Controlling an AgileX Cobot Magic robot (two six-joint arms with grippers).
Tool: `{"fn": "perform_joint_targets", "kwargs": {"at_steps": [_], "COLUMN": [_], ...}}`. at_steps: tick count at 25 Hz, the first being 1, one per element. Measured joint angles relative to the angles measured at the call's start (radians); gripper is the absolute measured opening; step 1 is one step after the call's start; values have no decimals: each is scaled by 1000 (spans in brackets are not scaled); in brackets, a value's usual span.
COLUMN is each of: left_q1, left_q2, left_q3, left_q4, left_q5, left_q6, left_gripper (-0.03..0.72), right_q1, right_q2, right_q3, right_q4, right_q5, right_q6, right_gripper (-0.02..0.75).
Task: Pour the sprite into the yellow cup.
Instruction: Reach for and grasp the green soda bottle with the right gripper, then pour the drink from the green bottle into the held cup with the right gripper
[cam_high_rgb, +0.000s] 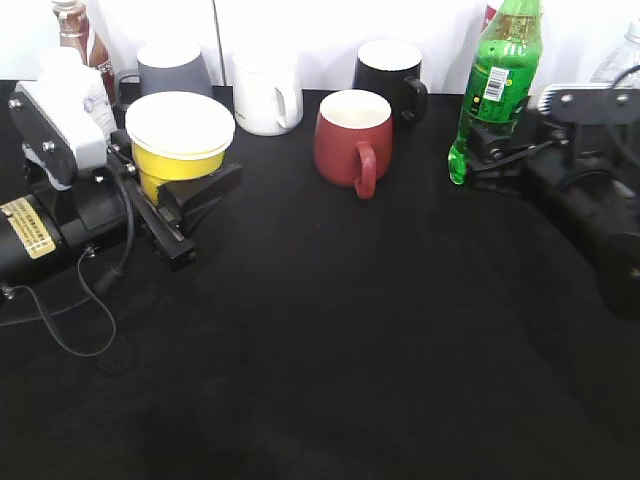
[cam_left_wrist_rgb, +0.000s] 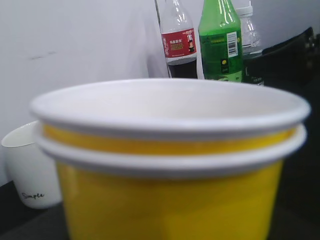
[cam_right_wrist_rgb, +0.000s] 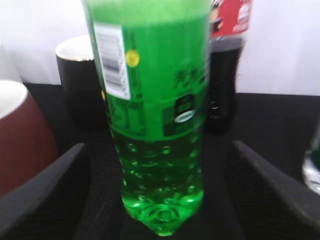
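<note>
In the exterior view, the left gripper (cam_high_rgb: 178, 190) sits at the left of the frame, its jaws clamped on the yellow cup (cam_high_rgb: 180, 142), which stands upright with its white rim showing. At the upper right the sprite bottle (cam_high_rgb: 497, 85) stands upright on the black table (cam_high_rgb: 350, 330), and the right gripper (cam_high_rgb: 482, 158) reaches to its lower part with a finger on either side. A red mug (cam_high_rgb: 352, 140) stands at centre top, with a white mug (cam_high_rgb: 267, 92), a black mug (cam_high_rgb: 390, 72) and a grey cup (cam_high_rgb: 173, 68) lined up behind it.

The left wrist view is filled by the yellow cup (cam_left_wrist_rgb: 170, 165), whose doubled white rim suggests two nested cups. The sprite bottle (cam_left_wrist_rgb: 220, 42) stands at the upper right, with a red-labelled cola bottle (cam_left_wrist_rgb: 177, 42) just left of it.

In the right wrist view, the sprite bottle (cam_right_wrist_rgb: 152, 110) fills the centre. The dark fingers (cam_right_wrist_rgb: 45, 192) stand at lower left and lower right, apart from its sides, so the jaws are spread and not touching it.
</note>
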Motion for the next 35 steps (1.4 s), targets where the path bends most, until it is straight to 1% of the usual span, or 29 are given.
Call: {"fn": "perform_joint_targets", "kwargs": {"at_steps": [5, 7, 12, 17, 19, 22, 24, 25, 26, 27, 29, 30, 32, 34, 35], "left_q1": [0, 0, 0, 0, 0, 0, 0, 0, 0, 0, -1, -6, -46, -84, -95], "left_q2": [0, 0, 0, 0, 0, 0, 0, 0, 0, 0, 0, 0, 0, 0, 0], "left_q3": [0, 0, 0, 0, 0, 0, 0, 0, 0, 0, 0, 0, 0, 0, 0], "left_q4": [0, 0, 0, 4, 6, 9, 42, 61, 83, 122, 171, 175, 176, 179, 179], "left_q5": [0, 0, 0, 0, 0, 0, 0, 0, 0, 0, 0, 0, 0, 0, 0], "left_q6": [0, 0, 0, 0, 0, 0, -8, -45, -70, -77, -87, -116, -129, -131, -146], "left_gripper": [419, 419, 419, 419, 419, 419, 419, 419, 419, 419, 419, 419, 419, 419, 419], "right_q1": [0, 0, 0, 0, 0, 0, 0, 2, 3, 3, 10, 27, 80, 135, 149], "right_q2": [81, 117, 191, 218, 221, 214, 128, 57, -16, -84, -196, -231, -247, -247, -247], "right_q3": [-80, -124, -244, -285, -285, -256, -152, -98, -54, -23, -9, -8, -8, -6, -6], "right_q4": [5, 28, 31, 34, 34, 28, 0, -27, -71, -146, -300, -326, -379, -400, -401], "right_q5": [-10, -10, -10, -30, -42, -74, -65, -65, -65, -50, 33, 71, 122, 162, 163], "right_q6": [1, 0, -17, -43, -49, -55, -58, -63, -73, -89, -120, -124, -135, -232, -293], "right_gripper": [640, 640, 631, 533, 465, 456, 456, 456, 454, 453, 449, 449, 449, 449, 448]}}
